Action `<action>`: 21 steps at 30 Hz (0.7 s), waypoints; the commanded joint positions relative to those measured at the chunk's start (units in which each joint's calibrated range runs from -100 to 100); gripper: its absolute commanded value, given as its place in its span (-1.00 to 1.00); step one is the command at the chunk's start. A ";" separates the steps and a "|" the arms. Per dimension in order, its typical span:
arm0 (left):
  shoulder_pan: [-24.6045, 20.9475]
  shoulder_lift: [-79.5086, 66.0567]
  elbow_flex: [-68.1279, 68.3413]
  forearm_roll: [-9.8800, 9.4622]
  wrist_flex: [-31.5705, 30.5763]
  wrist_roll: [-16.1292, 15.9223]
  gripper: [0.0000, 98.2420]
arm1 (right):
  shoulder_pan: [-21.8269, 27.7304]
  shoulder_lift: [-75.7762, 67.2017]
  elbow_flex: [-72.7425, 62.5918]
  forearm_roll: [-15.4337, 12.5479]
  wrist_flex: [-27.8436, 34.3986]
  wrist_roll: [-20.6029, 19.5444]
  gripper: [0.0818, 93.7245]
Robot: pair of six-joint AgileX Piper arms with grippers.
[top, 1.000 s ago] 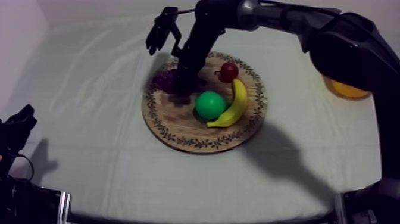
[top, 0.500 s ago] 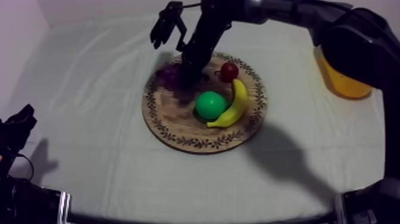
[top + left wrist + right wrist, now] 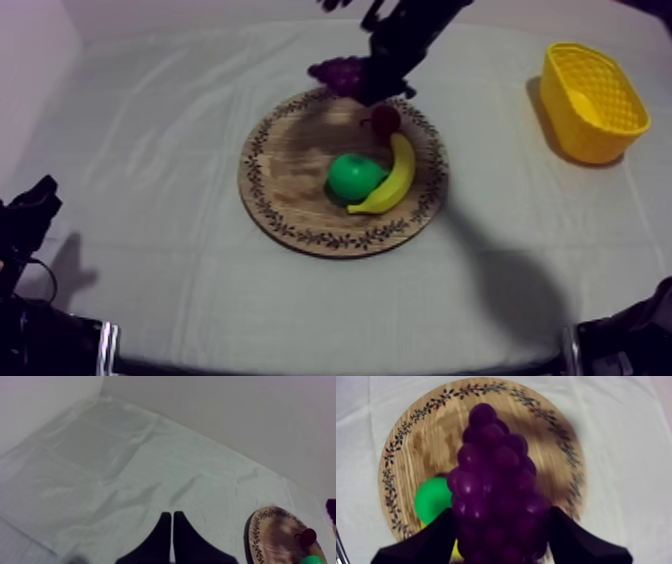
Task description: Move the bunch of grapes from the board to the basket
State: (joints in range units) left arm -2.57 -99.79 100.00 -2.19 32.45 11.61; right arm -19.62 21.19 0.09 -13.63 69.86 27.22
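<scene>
A purple bunch of grapes (image 3: 338, 74) hangs above the far rim of the round wooden board (image 3: 290, 190), with my right gripper (image 3: 385, 75) shut on it. From the right wrist, the grapes (image 3: 496, 486) sit between the two black fingers (image 3: 431, 538) of my right gripper (image 3: 498, 536), high over the board (image 3: 406, 456). The yellow basket (image 3: 590, 100) stands at the far right of the table. My left gripper (image 3: 30, 215) rests low at the left; its fingers (image 3: 162, 541) lie together as a narrow wedge, shut on nothing.
On the board lie a round green thing (image 3: 354, 176), a yellow banana (image 3: 392, 180) and a small red fruit (image 3: 384, 120). Grey-white cloth (image 3: 150, 120) covers the table. Past my left gripper show the board's edge (image 3: 260, 531) and the red fruit (image 3: 306, 537).
My right gripper has lifted the grapes off the board and carried them up and to the right. The arm has swung away, uncovering the basket. The left arm has stayed still.
</scene>
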 commanded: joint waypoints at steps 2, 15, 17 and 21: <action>0.00 0.05 0.00 -0.03 -0.03 -0.01 -1.00 | 2.42 -8.29 3.22 0.12 -0.46 -0.68 -0.16; 0.00 0.05 0.00 -0.03 -0.03 -0.01 -1.00 | 15.64 -20.18 8.36 -0.94 -0.32 -2.31 -0.16; 0.00 0.05 0.00 -0.03 -0.03 -0.01 -1.00 | 17.82 -20.56 8.67 -0.99 -1.22 -2.83 -0.16; 0.00 0.05 0.00 -0.03 -0.03 -0.01 -1.00 | 22.28 -20.29 8.75 -1.23 -3.44 -3.67 -0.16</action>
State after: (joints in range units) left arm -2.57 -99.79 100.00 -2.19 32.45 11.61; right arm -0.30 0.62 8.86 -14.73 67.08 23.64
